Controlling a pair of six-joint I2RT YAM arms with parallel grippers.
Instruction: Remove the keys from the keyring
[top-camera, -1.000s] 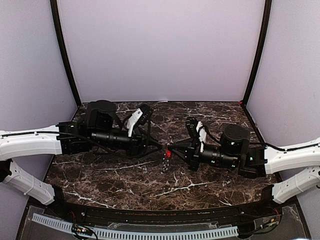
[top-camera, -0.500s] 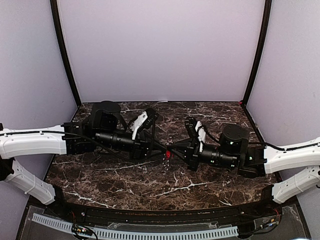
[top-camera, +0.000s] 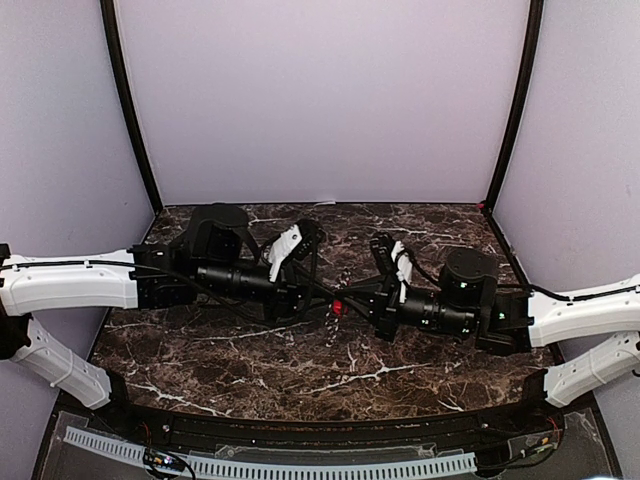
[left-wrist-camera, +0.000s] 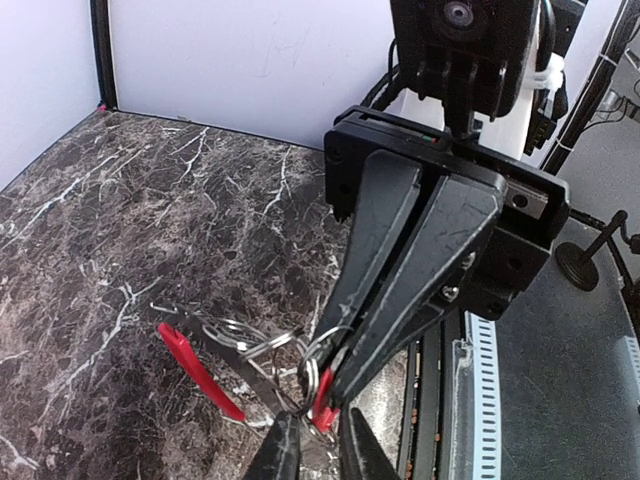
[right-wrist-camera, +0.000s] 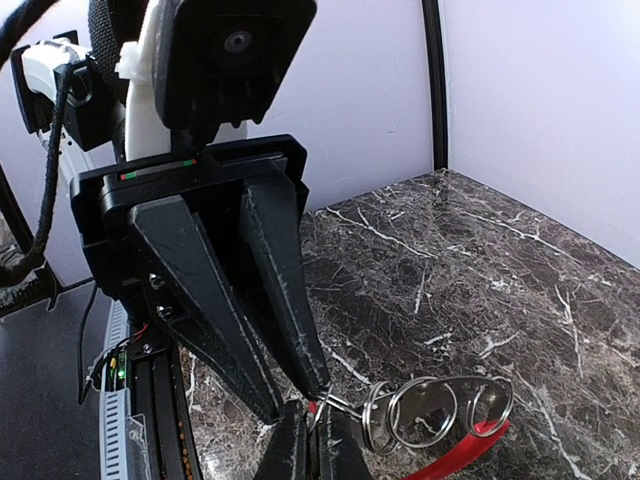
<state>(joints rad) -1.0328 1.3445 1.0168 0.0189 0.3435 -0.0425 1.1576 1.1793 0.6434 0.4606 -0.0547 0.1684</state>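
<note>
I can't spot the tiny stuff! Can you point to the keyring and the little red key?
keyring (left-wrist-camera: 200, 371), left wrist view, on its curved red sleeve.
key (left-wrist-camera: 322, 399), left wrist view, on its red head.

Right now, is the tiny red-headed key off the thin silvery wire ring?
Seems on: the tiny red-headed key sits against the silvery wire ring, pinched where left gripper and right gripper meet. The join is hidden.

- A robotics lab test cell: plain pale lilac panels (top-camera: 320, 100) enclose it from 9 through 12 to 3 o'clock.
- Black frame posts (top-camera: 128, 110) stand at 10 and 2 o'clock.
- A slotted cable duct (top-camera: 270, 465) edges the marble-patterned tabletop (top-camera: 250, 350) at 6 o'clock.
</note>
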